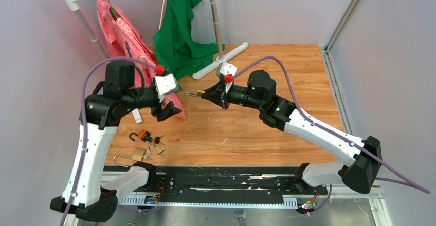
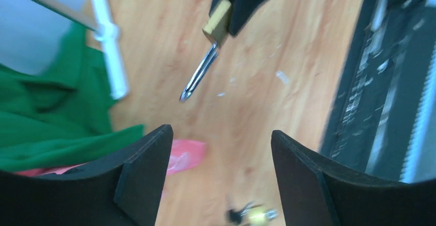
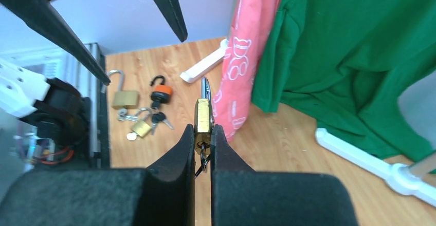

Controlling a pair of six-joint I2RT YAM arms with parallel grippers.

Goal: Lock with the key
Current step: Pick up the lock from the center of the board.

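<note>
Right end effector [image 3: 203,139] is clamped on the brass padlock [image 3: 203,117], held up above the worktop [image 1: 247,128], shackle pointing at the left end effector [image 2: 221,159]; that one hangs wide apart, gripping nothing; spare padlocks [image 1: 146,144] lie below it.

Top view looks down from behind the bases; both wrist cameras sit close, sharing the padlock [image 2: 217,21] [image 3: 202,117].
</note>
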